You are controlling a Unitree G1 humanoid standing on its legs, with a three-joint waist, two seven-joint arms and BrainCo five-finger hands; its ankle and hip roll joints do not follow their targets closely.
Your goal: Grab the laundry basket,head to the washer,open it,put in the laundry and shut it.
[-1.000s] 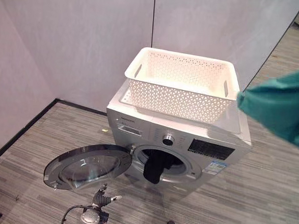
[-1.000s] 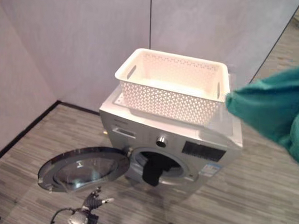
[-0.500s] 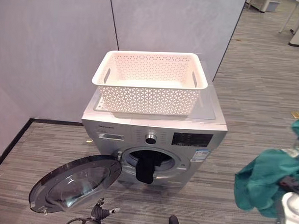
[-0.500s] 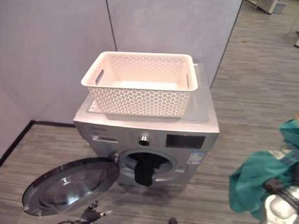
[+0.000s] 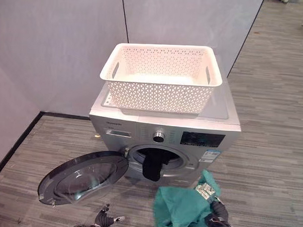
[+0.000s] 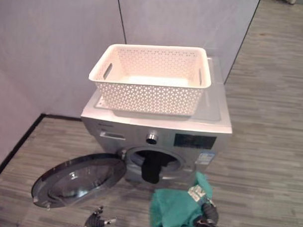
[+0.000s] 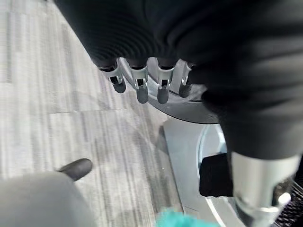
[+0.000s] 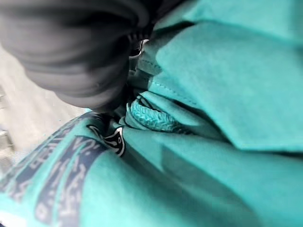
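The likeliest trouble here is the teal garment (image 5: pixel 180 209) snagging on the rim of the washer (image 5: pixel 166 129) or sliding down to the floor, because it hangs in a loose bunch below the drum opening (image 5: pixel 157 159) rather than level with it. A dark garment (image 5: pixel 152 167) already droops out over the lip of that opening, so pushing more cloth in could drag it out, and anything left over the lip would stop the door (image 5: pixel 83 176) from closing. The door lies swung wide to my left, near my left hand (image 5: pixel 105 221), which could knock it.

My right hand (image 5: pixel 216 213) sits low in front of the washer, buried in the teal cloth; the fabric bunches tightly against the wrist cover, so I judge it gripped, though my fingers are hidden. My left hand hangs beside the open door, fingers straight and relaxed, holding nothing. The white laundry basket (image 5: pixel 161 76) stands on top of the washer and looks empty.
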